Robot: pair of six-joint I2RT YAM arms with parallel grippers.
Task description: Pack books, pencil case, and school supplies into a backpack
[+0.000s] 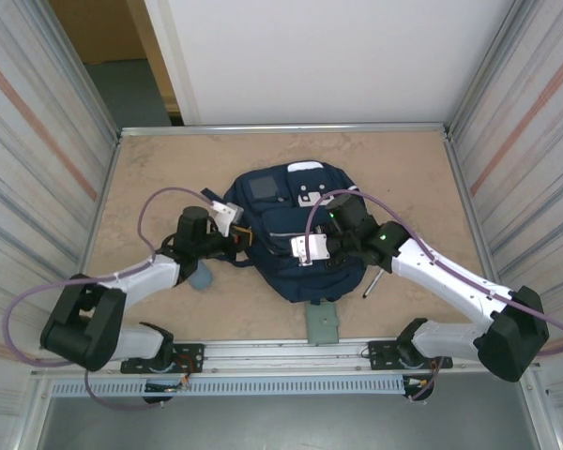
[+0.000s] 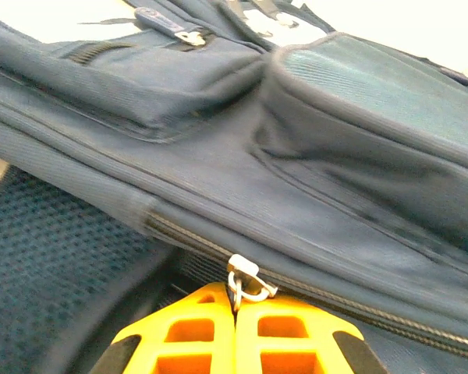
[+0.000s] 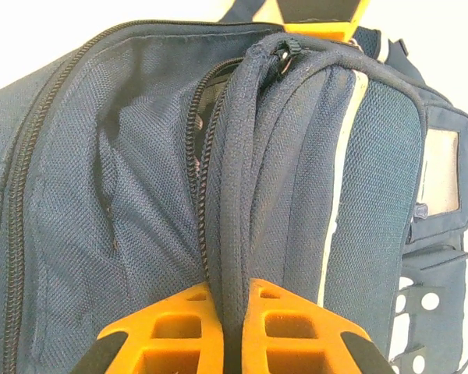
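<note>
Packing looked barely begun: the backpack lay mid-worktop, the left hand clamped on its zip pull, the right hand pinching its piped edge; the pencil case, marker and booklet lay outside, on its near side.

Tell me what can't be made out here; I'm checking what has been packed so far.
- Inside of the backpack: right wrist view, the opening is a dark slit; fabric hides any contents.
- Pencil case: top view, partly under the left arm.
- Marker: top view, upper end behind the right arm; too small for detail.
- Mesh panel: left wrist view, blurred and cut off by the left edge.
</note>
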